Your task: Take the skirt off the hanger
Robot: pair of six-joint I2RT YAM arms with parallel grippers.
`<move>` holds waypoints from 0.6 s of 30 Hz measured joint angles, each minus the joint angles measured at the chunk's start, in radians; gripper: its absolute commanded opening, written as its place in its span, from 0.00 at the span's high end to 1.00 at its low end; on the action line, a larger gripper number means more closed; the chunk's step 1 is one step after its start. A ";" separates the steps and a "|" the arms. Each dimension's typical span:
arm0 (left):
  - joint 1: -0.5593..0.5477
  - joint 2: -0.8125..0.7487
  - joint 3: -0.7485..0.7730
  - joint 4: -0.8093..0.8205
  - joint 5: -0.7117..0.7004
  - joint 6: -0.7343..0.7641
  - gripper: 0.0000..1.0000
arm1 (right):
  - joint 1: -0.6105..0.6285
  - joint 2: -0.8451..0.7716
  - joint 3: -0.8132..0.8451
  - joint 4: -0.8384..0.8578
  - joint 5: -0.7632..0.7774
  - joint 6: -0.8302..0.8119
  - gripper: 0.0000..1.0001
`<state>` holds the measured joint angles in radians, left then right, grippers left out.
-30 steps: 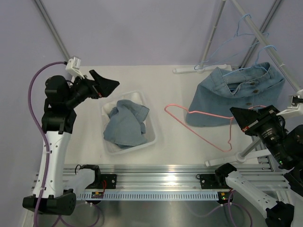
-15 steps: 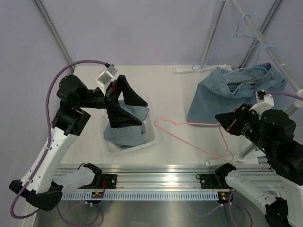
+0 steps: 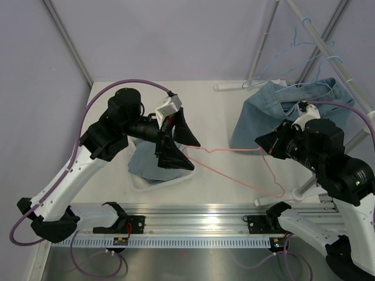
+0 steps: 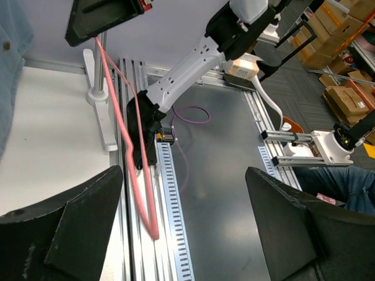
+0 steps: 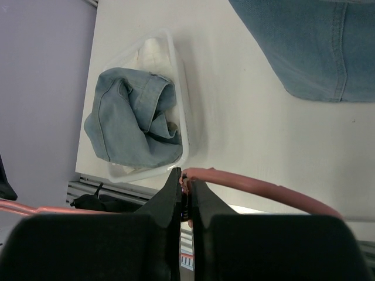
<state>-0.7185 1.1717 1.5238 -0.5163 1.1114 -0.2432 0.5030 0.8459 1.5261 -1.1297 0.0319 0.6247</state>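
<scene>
Right now the right end effector (image 3: pixel 261 145) is clamped shut on the wire of the pink hanger (image 5: pixel 258 186). The hanger is bare and stretches across the worktop (image 3: pixel 214 114) toward the bin (image 5: pixel 180 99). At that far end the left end effector (image 3: pixel 195 156) stands wide open, with a finger on either side of the wire. Seen from the left wrist, the wire runs down between the two fingers (image 4: pixel 64 228), nearer the left one; whether it touches either I cannot tell. The skirt (image 5: pixel 132 120) lies crumpled in the bin, off the hanger and partly under the left arm. A second denim skirt (image 3: pixel 281 117) hangs from the rack (image 3: pixel 328 51) at the back right, just behind the right end effector.
</scene>
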 measured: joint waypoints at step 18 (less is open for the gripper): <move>-0.102 0.084 0.100 -0.292 -0.397 0.135 1.00 | 0.000 -0.014 0.011 0.025 -0.034 -0.015 0.22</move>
<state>-0.8207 1.2556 1.6234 -0.8082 0.7143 -0.1081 0.5030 0.8322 1.5375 -1.1049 -0.0025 0.6098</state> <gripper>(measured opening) 0.027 0.537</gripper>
